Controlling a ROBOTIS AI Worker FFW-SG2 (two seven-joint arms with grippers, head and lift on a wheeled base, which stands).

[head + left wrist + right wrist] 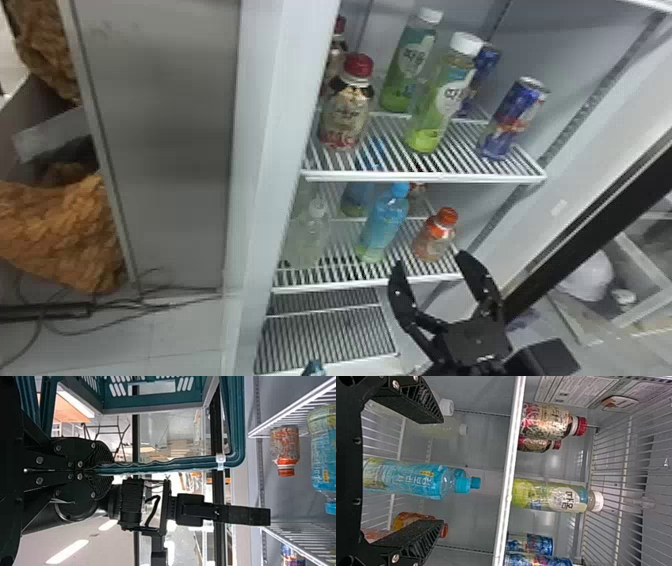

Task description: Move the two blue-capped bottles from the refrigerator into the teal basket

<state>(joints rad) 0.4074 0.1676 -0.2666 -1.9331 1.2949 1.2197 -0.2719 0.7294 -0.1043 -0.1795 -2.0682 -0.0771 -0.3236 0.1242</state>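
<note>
On the upper shelf (425,177), you have red-capped bottles (346,119), white-capped green bottles (439,106) and blue cans (514,117). One down, on the middle shelf (350,287), you see a pale white-capped bottle (308,239) left and an orange-capped bottle (434,240) right. Far left, bunched orange-brown material (60,235) sits near dark cables (90,330).

Soft, pale light fills the refrigerator (565,55), with the bottom shelf (327,332) in greyer shade. The upper shelf's front edge (509,471) glares white in the right wrist view; ceiling lights (67,551) blaze in the left.

Downward head view, closer right wrist view, both facing into refrigerator (272,150)
</note>
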